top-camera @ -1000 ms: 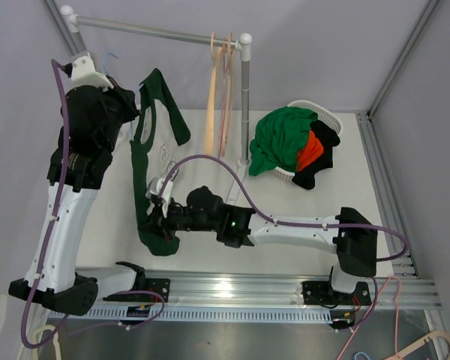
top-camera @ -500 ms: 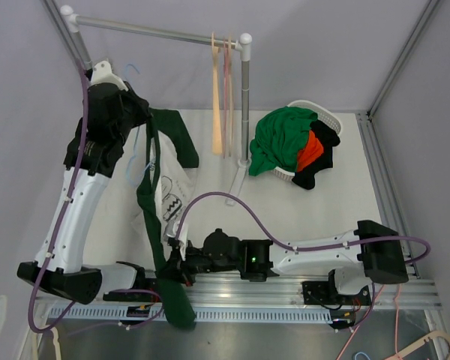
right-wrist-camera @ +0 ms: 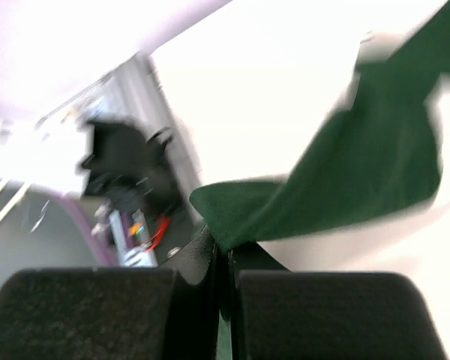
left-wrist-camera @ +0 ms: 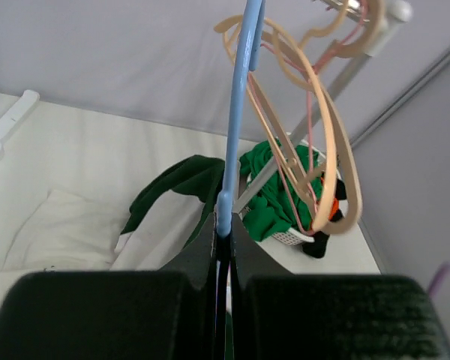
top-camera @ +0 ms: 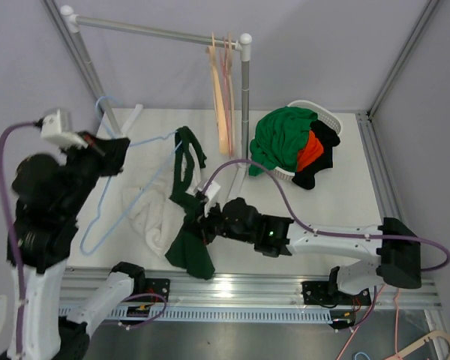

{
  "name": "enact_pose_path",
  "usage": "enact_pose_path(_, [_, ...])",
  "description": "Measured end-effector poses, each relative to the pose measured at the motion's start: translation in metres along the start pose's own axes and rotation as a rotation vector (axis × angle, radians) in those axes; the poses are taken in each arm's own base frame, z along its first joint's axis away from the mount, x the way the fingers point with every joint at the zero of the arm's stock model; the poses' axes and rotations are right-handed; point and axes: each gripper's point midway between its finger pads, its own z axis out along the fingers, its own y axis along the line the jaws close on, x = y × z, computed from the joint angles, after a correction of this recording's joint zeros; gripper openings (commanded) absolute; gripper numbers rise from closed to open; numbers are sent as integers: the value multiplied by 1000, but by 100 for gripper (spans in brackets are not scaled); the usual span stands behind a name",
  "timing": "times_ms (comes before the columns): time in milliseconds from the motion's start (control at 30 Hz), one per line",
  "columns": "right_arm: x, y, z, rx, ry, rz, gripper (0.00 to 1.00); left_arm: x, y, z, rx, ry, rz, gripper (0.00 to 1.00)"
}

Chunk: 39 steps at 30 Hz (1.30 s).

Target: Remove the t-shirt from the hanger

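My left gripper [top-camera: 111, 153] is shut on the neck of a light blue wire hanger [top-camera: 146, 139], which it holds up over the left of the table. In the left wrist view the hanger [left-wrist-camera: 232, 135] rises straight out of my shut jaws. The dark green and white t-shirt [top-camera: 186, 187] hangs from about the hanger's right tip, with most of it bunched on the table. It also shows in the left wrist view [left-wrist-camera: 181, 178]. My right gripper [top-camera: 201, 225] is shut on the shirt's green sleeve near the table's front.
A clothes rail with a grey post [top-camera: 245, 97] carries wooden and pink hangers [top-camera: 222, 97] at the back, close to the blue hanger's hook in the left wrist view. A white basket [top-camera: 326, 118] of green, orange and black clothes stands at the back right.
My left arm has swung toward the front and leftward, carrying the hanger out of the shirt's body. My right gripper has moved from the front rail back over the table with the green sleeve.
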Motion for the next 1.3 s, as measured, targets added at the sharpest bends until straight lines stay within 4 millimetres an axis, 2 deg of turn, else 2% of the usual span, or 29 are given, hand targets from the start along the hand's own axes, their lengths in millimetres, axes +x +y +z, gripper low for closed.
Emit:
enact_pose_path(33, [-11, -11, -7, 42, -25, 5, 0, 2, 0, -14, 9, -8, 4, 1])
enact_pose_path(67, [-20, -19, -14, 73, -47, 9, 0, 3, 1, -37, 23, -32, 8, 1])
enact_pose_path(133, [-37, -31, -28, 128, -92, 13, 0, -4, 0, -73, 52, -105, 21, 1])
enact_pose_path(200, [-46, -38, -45, 167, -123, 6, 0, -9, 2, -100, 62, -171, 25, 1])
enact_pose_path(267, [-51, -38, -62, 180, -137, -10, 0, -8, 8, -119, 56, -222, 25, 1])
enact_pose_path(367, [-56, -28, -87, 183, -153, -52, 0, -4, 17, -132, 35, -261, 25, 1])
enact_pose_path(467, [-69, -10, -115, 175, -187, -102, 0, 3, 23, -130, 18, -257, 25, 1])
enact_pose_path(533, [-91, 8, -135, 161, -223, -149, 0, 9, 26, -123, 9, -236, 25, 1])
enact_pose_path(567, [-106, 16, -145, 152, -250, -167, 0, 13, 27, -118, 5, -223, 25, 1])
enact_pose_path(633, [-150, 30, -170, 141, -344, -203, 0, 20, 28, -110, 5, -199, 23, 1])
enact_pose_path(733, [-205, 37, -207, 159, -469, -244, 0, 31, 32, -101, -3, -165, 20, 1])
enact_pose_path(767, [-223, 38, -221, 170, -517, -262, 0, 33, 32, -99, -5, -159, 21, 1])
enact_pose_path(867, [-262, 35, -254, 222, -618, -339, 0, 31, 32, -98, -3, -162, 22, 1])
enact_pose_path(1067, [-326, 15, -298, 394, -743, -491, 0, 28, 30, -99, 2, -173, 25, 1])
enact_pose_path(1167, [-351, 4, -313, 471, -785, -557, 0, 27, 30, -99, 3, -175, 26, 1])
enact_pose_path(1300, [-381, 1, -320, 525, -806, -633, 0, 27, 30, -98, 3, -174, 31, 1])
